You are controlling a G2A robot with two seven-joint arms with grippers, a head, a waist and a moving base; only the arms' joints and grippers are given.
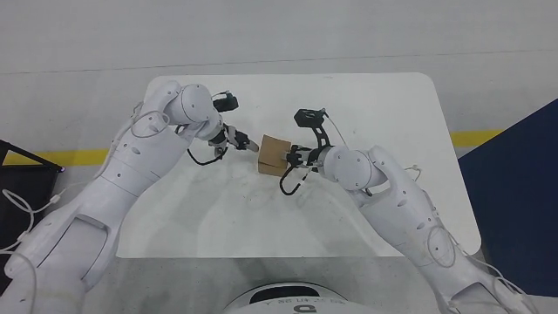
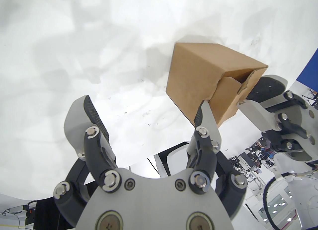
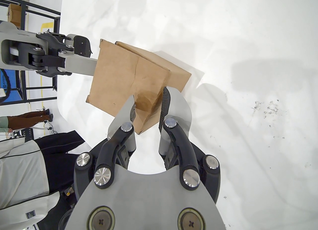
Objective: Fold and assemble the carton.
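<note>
- Top view: the carton [image 1: 274, 154] is mid tabletop [image 1: 392, 122], directly between the two arms. The left gripper [image 1: 243, 145] is just beside one end and the right gripper [image 1: 293, 158] is on the opposite end. The line from gripper to gripper runs through the box. Both forearms come in low with elbows out and wrists turned toward each other.
- Left wrist view: the left gripper [image 2: 146, 109] is spread wide and holds nothing. The carton [image 2: 198, 79] lies off to one side of it, not between the fingers. One fingertip [image 2: 205, 116] touches the box edge next to a loose end flap [image 2: 224, 100]. The right gripper [image 2: 268, 91] is at the far end.
- Right wrist view: the right gripper [image 3: 149, 106] is narrow and pinches a corner of the carton [image 3: 124, 74], with cardboard between the pads [image 3: 164, 106]. The left gripper [image 3: 85, 57] meets the box's far edge.
- I cannot tell whether the box rests on the tabletop or is lifted off it.
- Judgement: the box is mostly formed but the end flap is not yet tucked. The left arm is nearer the flap, so it likely pushes it in while the right arm braces the box.
</note>
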